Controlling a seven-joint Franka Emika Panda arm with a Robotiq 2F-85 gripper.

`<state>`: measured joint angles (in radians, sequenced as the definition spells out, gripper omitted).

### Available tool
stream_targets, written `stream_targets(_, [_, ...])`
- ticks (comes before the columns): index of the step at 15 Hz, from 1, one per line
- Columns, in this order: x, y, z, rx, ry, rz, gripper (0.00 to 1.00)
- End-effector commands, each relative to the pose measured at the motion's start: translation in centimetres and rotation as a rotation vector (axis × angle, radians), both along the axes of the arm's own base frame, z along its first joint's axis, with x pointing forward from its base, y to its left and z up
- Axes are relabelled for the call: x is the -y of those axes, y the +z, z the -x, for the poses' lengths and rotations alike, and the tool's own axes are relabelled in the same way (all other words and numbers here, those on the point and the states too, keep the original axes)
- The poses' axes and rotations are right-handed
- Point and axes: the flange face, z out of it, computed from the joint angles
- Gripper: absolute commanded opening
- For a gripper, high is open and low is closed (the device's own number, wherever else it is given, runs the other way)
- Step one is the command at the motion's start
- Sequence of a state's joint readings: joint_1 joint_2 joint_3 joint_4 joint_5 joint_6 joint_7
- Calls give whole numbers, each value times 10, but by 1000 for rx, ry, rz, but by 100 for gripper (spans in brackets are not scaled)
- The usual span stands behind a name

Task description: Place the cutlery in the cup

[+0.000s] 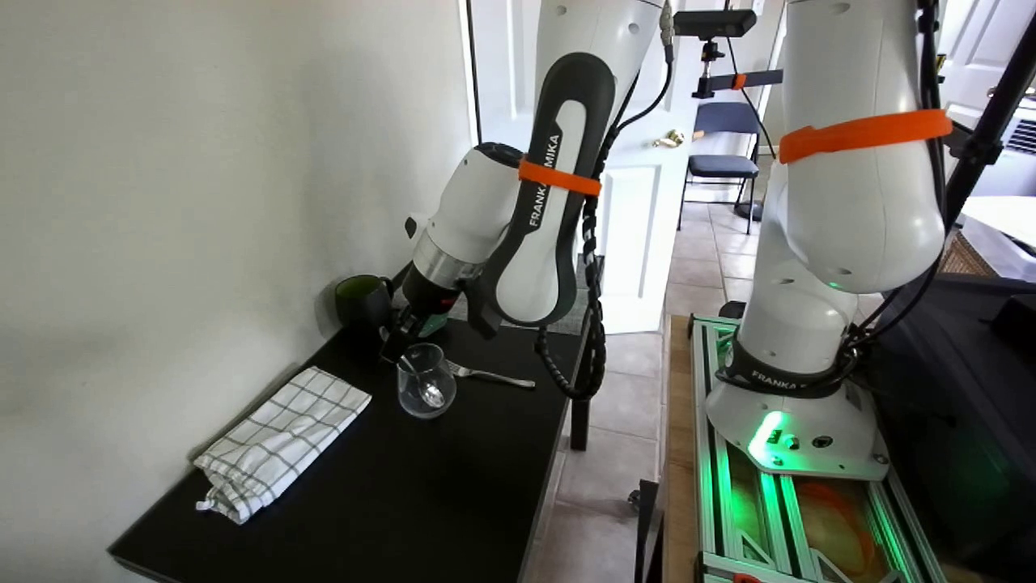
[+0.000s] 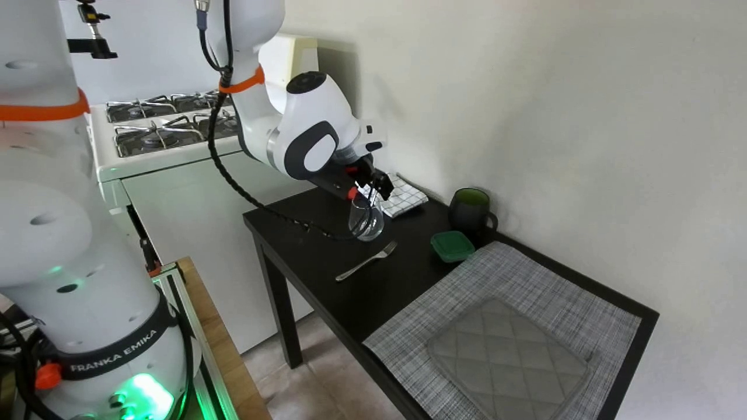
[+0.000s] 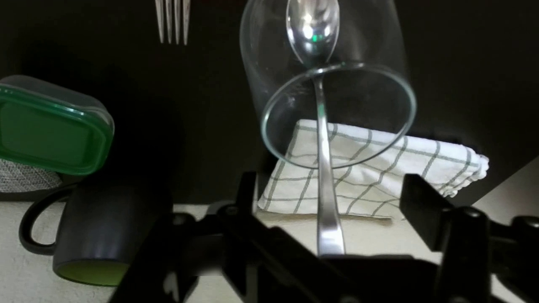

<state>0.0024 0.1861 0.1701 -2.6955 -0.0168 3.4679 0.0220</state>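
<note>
In an exterior view, a pale wall (image 1: 154, 202) fills the left of the frame, and a white robot arm (image 1: 477, 202) angles down from the top right of centre. Below it, a black table (image 1: 388, 502) reaches the bottom of the frame; its right edge stands well apart from the arm's base (image 1: 809, 429). A broad stretch of black tabletop runs from mid-frame to the lower edge.

In an exterior view, a gray placemat (image 2: 400, 353) with a quilted pad (image 2: 508, 356) on it covers the table's end at lower right. A folded, checked white cloth (image 1: 283, 437) lies along the wall-side edge.

At the bottom of the wrist view, the gripper (image 3: 331, 193) has its fingers spread wide and holds nothing. At lower left is a dark mug (image 3: 105, 227), green inside, near the wall. At top centre stands the clear glass (image 3: 370, 42); at far left is a green-lidded container (image 3: 46, 130).

The spoon (image 3: 324, 143) rests bowl-down inside the glass, its handle leaning out past the rim and ending between the fingers, with gaps on both sides. In both exterior views the fork (image 1: 495, 376) lies on the table near the glass, its handle's tip close to the table's edge.
</note>
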Motion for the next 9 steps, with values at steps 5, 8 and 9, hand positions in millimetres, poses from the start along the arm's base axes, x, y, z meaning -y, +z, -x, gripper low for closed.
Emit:
stream_targets(5, [-10, 35, 11, 45, 32, -22, 100])
stream_targets(8, [-5, 48, 11, 55, 64, 11, 100])
stream_targets(9, [-2, 49, 11, 38, 71, 30, 100])
